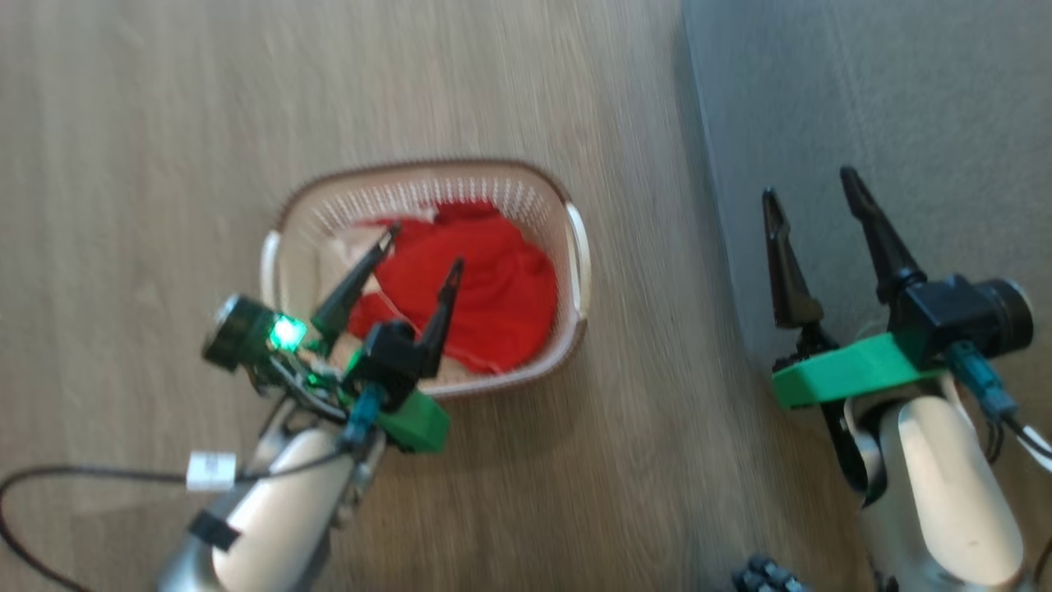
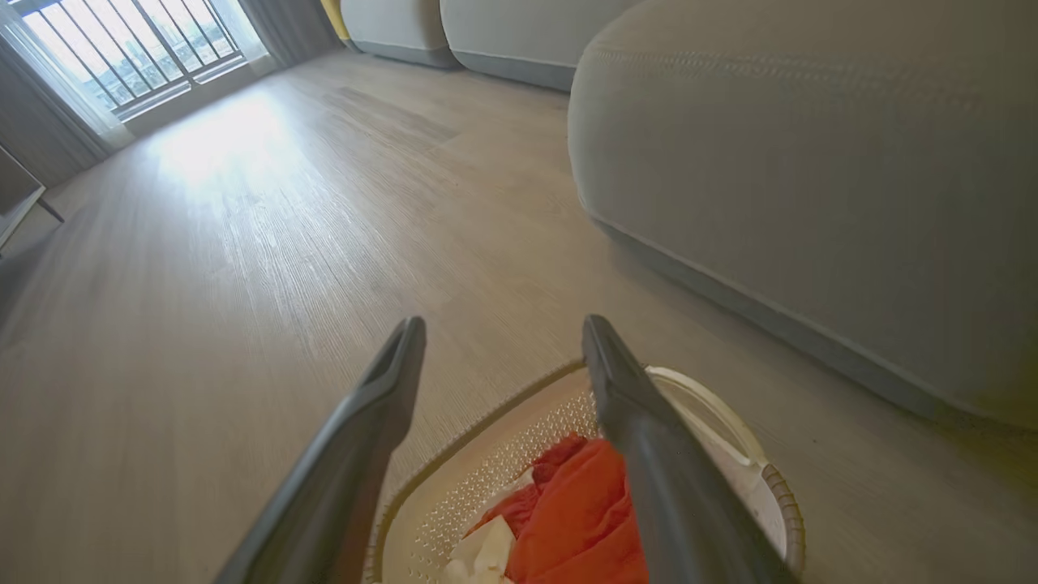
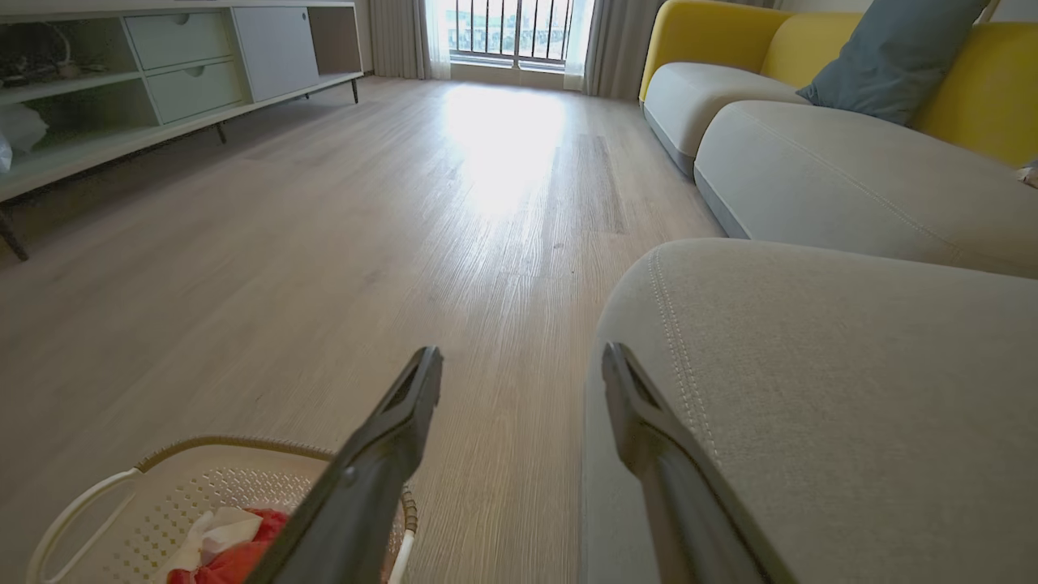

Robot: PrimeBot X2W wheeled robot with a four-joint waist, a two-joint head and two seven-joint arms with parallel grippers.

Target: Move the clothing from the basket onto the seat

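The left tool (image 1: pixel 424 247) hangs over the basket (image 1: pixel 427 167) with its two dark fingers spread wide and holding nothing, tips pointing across the red heap. That pose suits a downward reach, since open fingers can straddle a fold of cloth before they close. The basket stands on the wooden floor (image 1: pixel 148 123) on this arm's side, which is probably why the left arm rather than the right is placed for the pick. The clothing (image 1: pixel 501 288) lies bunched inside the basket, red on top with a little white showing toward the basket's left wall and none of it over the rim, so I judge the transfer not yet begun. I cannot tell whether the fingertips touch the cloth, though the left wrist view suggests they are above it. A strip of bare floor separates the basket from the seat (image 1: pixel 904 99), the grey cushion at the right. Over its near edge the right tool (image 1: pixel 809 186) is likewise spread wide and empty, likely parked where it will not cross the left arm's path.
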